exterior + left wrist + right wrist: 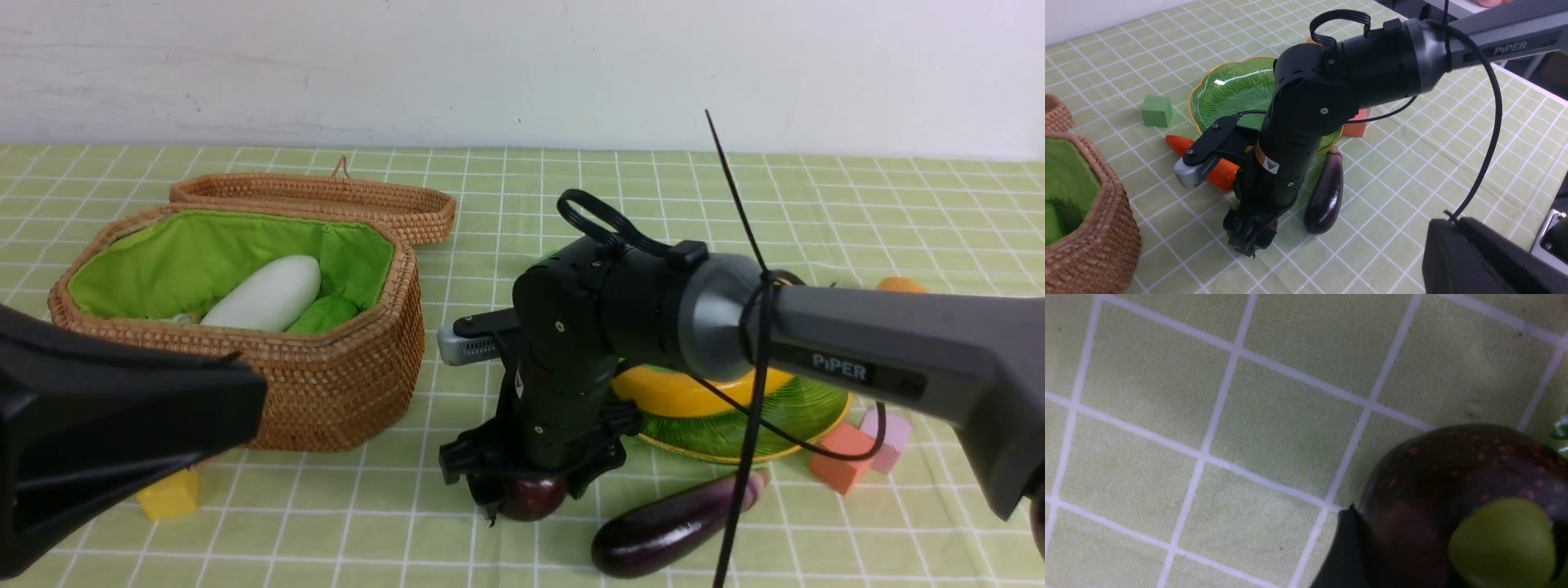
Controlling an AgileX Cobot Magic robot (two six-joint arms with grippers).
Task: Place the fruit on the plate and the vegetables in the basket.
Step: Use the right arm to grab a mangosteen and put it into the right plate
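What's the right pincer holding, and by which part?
The right pincer straddles the mangosteen across its round sides, on the tablecloth; whether it is actually gripped cannot be told.

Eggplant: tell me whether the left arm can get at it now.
Probably not cleanly: the right arm reaches down over the mangosteen just beside the eggplant, between it and the left arm.

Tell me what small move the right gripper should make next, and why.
Probably close the right gripper on the mangosteen. Its jaws stand around the fruit, which lies on the tablecloth near the plate; a firm grip should come before any lift.
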